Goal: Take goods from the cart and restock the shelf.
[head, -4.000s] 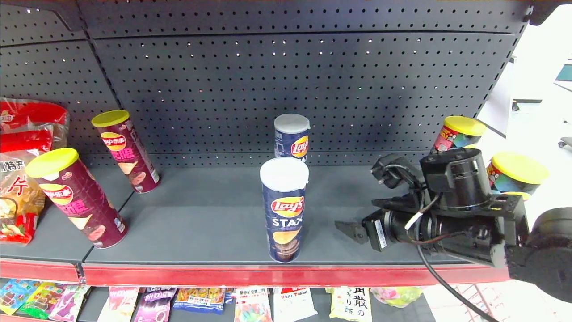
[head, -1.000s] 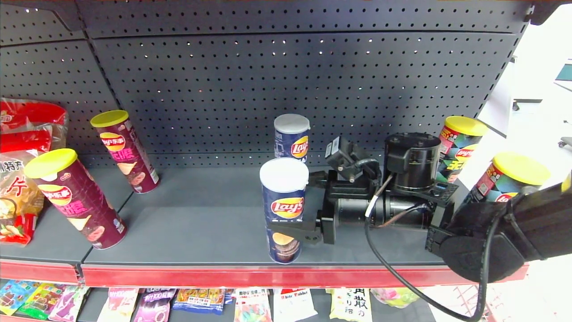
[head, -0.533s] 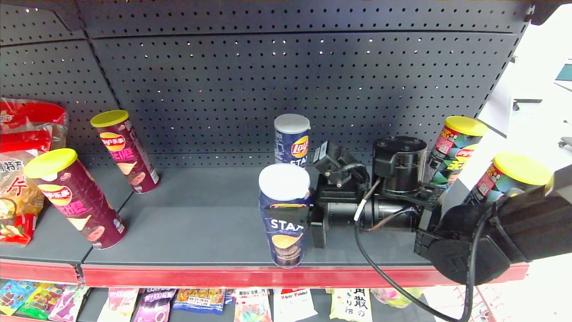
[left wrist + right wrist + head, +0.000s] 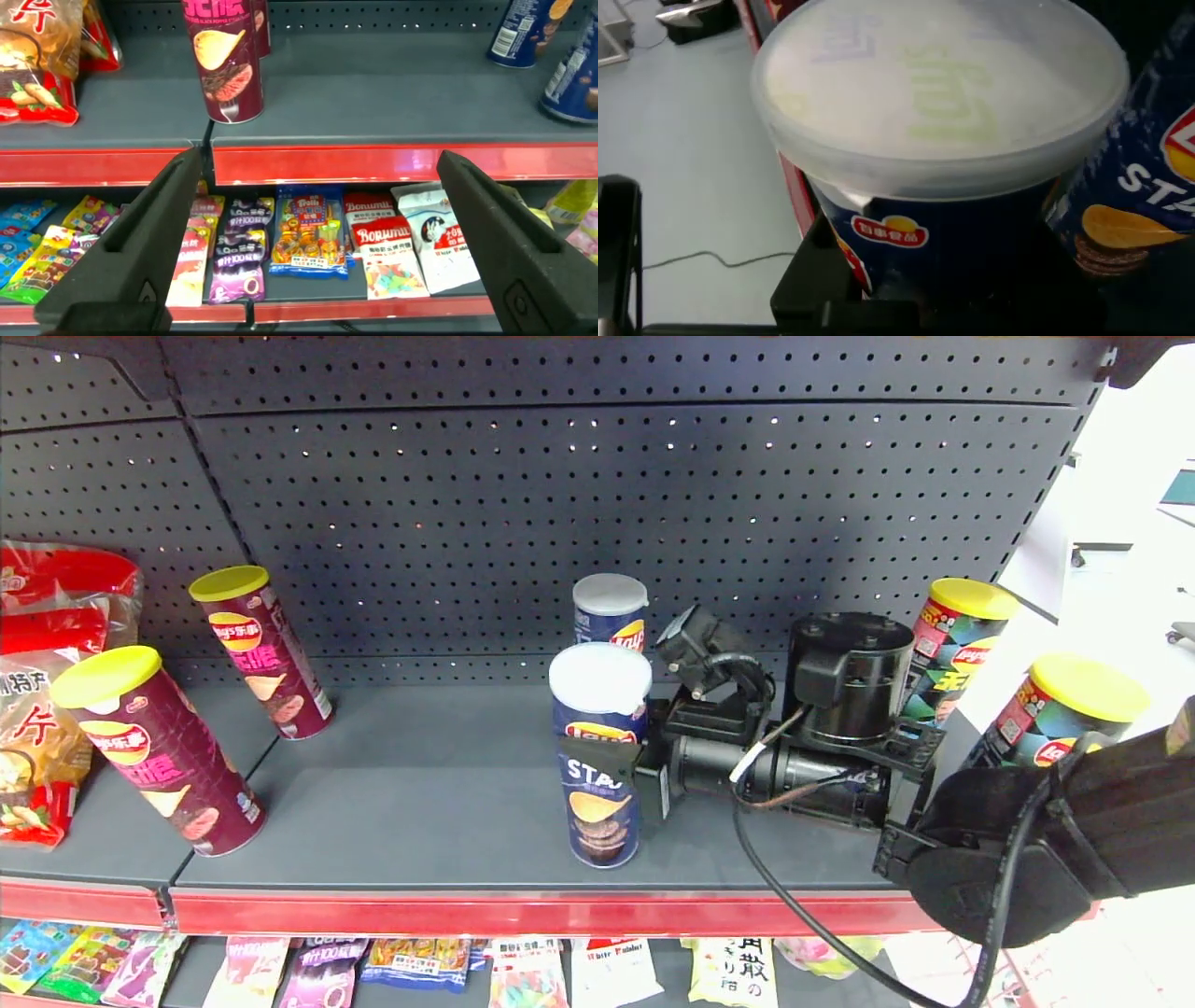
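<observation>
While the right claw (image 4: 624, 773) pinches the blue chip can (image 4: 599, 709) around its middle, the can is upright near the shelf (image 4: 420, 803) front, just ahead of a second blue can (image 4: 609, 609). The left claw (image 4: 320, 163) is spread wide.

white-lidded blue can (image 4: 939, 131), end effector (image 4: 938, 289) gripping

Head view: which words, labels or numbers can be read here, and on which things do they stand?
Front blue can, in the right gripper: red-and-yellow logo, large white word; described, not copied.
Rear blue can: same logo, partly hidden.
Front maroon can and rear maroon can: logo, pink characters.
Lower-shelf packets: mostly too small to read.
</observation>
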Controlling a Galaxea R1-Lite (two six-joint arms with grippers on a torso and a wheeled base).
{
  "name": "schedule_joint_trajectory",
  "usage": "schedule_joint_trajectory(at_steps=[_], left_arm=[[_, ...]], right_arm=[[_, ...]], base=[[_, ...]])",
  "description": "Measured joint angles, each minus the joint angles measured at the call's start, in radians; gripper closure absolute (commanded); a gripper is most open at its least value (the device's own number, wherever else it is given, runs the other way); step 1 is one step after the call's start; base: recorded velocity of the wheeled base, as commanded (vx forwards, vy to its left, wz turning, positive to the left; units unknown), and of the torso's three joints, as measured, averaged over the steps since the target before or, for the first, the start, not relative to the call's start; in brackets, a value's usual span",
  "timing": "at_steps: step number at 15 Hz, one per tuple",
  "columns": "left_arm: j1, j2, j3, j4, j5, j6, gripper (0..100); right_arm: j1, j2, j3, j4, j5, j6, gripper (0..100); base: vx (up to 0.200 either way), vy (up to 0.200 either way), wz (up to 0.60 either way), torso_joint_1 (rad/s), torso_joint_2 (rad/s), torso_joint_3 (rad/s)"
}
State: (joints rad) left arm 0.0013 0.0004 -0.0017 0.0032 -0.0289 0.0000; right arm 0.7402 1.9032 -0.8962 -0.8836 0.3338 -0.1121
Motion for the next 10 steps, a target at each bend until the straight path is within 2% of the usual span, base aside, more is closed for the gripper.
schedule_joint_trajectory(at_steps=[6,10], left_arm=[[0.000,0.000,0.000,0.000,0.000,0.000,0],[0.000,0.000,0.000,0.000,0.000,0.000,0]], right_arm=[[0.033,0.007,0.045,-0.093,-0.016,0.027,100],[0.029,0.014,0.053,-0.097,0.050,0.019,100]], base=[[0.000,0.000,0.00,0.000,0.00,0.000],[0.000,0.000,0.00,0.000,0.00,0.000]])
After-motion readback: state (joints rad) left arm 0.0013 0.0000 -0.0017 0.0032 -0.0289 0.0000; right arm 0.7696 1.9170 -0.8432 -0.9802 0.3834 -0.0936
